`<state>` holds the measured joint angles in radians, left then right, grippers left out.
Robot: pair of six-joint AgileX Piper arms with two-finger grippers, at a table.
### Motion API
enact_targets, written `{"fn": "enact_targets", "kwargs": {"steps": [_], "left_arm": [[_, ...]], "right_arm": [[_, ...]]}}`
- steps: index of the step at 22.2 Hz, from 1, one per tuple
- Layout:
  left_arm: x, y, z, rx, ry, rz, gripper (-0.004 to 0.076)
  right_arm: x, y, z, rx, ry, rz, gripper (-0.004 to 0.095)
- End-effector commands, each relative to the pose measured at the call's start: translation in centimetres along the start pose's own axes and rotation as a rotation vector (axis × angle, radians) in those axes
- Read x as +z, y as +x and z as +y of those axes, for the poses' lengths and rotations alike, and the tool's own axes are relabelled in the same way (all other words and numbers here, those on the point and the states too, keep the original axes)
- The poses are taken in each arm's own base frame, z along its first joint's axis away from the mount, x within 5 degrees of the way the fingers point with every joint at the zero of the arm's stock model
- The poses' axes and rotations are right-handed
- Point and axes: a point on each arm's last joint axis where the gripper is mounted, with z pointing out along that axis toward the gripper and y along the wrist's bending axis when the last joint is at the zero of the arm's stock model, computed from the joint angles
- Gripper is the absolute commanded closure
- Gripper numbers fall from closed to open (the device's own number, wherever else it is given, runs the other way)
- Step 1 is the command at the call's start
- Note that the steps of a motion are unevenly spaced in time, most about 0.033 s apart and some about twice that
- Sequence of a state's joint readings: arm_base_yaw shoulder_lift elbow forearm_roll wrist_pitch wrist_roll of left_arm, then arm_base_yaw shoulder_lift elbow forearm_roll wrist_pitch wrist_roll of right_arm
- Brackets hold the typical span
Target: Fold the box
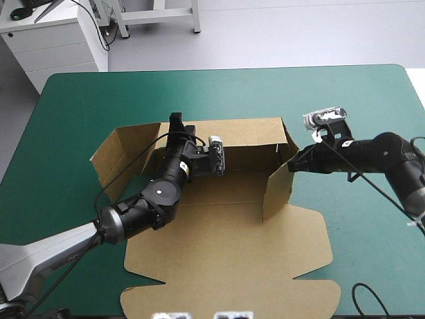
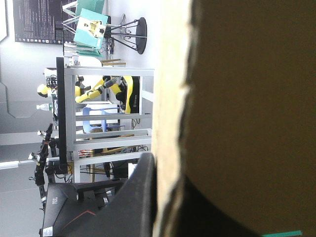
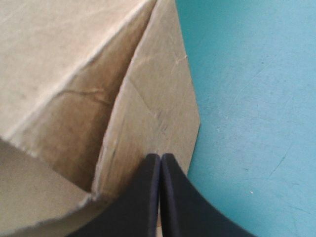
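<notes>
The brown box (image 1: 226, 266) lies partly formed on the teal-green cover. Its back wall (image 1: 246, 133) and right side wall (image 1: 277, 189) stand up, while the left flap (image 1: 116, 156) splays outward. My left gripper (image 1: 176, 121) sits on the back wall's top edge near its left end. In the left wrist view this gripper (image 2: 170, 197) is shut on the board (image 2: 247, 98), one finger on each face. My right gripper (image 1: 291, 165) is shut, its tip against the outside of the right wall. The right wrist view shows those joined fingers (image 3: 160, 159) touching the board (image 3: 148, 113).
The box's wide lid panel (image 1: 265, 292), with rounded tabs, lies flat and reaches close to the table's front edge. Teal-green cover (image 1: 358, 106) shows to the right of the box and beyond its back wall.
</notes>
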<state>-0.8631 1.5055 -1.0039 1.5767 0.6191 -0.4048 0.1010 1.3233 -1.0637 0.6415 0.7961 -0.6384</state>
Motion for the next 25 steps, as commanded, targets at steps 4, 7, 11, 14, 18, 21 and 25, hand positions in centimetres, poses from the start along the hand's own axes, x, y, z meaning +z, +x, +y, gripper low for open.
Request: {"fn": "enact_targets", "kwargs": {"steps": [4, 7, 11, 14, 18, 21, 25], "left_arm": [[-1.0, -0.1, 1.7, -0.028, -0.054, -0.020, 0.0731], [-1.0, -0.1, 1.7, -0.007, -0.055, -0.015, 0.0731], [-1.0, -0.1, 1.7, 0.005, -0.054, -0.016, 0.0730], [-1.0, -0.1, 1.6, 0.014, -0.052, -0.020, 0.0731], [-1.0, -0.1, 1.7, 0.014, -0.054, -0.016, 0.0731], [-1.0, -0.1, 1.6, 0.014, -0.051, -0.022, 0.0731], [-1.0, -0.1, 1.6, 0.014, -0.051, -0.022, 0.0731]], "right_arm": [[-0.5, 1.4, 0.8, -0.102, -0.016, -0.180, 0.0927], [-0.1, 2.6, 0.6, -0.140, 0.019, -0.236, 0.0927], [0.4, 3.7, 0.6, -0.228, 0.013, -0.188, 0.0883], [0.4, 3.9, 0.9, -0.249, -0.014, -0.165, 0.0631], [0.4, 4.1, 1.2, -0.252, -0.050, -0.146, 0.0458], [0.4, 4.1, 1.4, -0.267, -0.073, -0.154, 0.0391], [0.3, 4.2, 2.0, -0.282, -0.138, -0.149, 0.0380]]}}
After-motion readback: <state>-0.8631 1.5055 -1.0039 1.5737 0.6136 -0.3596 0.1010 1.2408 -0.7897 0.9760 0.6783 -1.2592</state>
